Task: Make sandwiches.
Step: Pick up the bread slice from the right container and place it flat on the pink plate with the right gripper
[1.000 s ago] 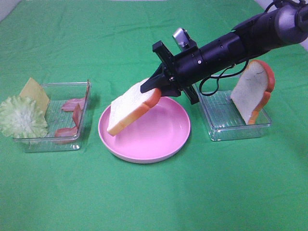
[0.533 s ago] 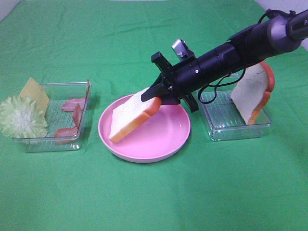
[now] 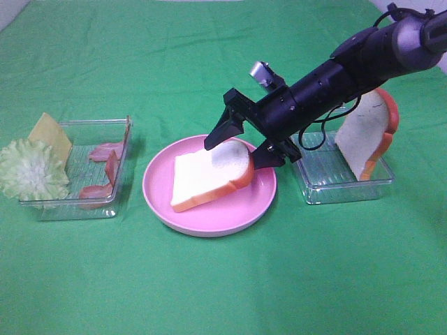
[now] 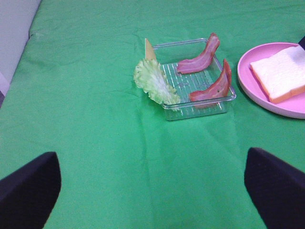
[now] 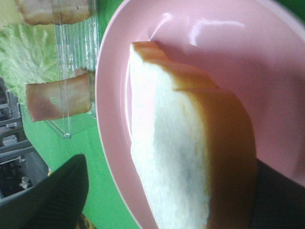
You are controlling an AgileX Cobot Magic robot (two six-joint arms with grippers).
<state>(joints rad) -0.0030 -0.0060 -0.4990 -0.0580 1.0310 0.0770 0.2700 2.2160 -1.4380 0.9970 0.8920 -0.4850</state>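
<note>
First bread slice (image 3: 209,178) lies on the pink plate (image 3: 209,227), centre of the high view, its crust end toward the right gripper (image 3: 237,150). The gripper's fingers are spread, one on each side of that end and not pinching it. Whether a finger touches the crust, cannot tell. Left gripper (image 4: 152,191) is spread wide, holds nothing and hovers over the table (image 3: 223,293). Second bread slice (image 3: 367,132) stands upright in the clear tray (image 3: 342,190) at right. Lettuce (image 3: 31,169), cheese square (image 3: 50,134) and bacon strips (image 3: 105,153) are at the left tray (image 3: 70,209), mid-left. Step in hand, judged: letting go of the base slice. Do it well — lift the right gripper straight up and back so neither finger drags the slice off centre, and check it sits flat before fillings go on.
</note>
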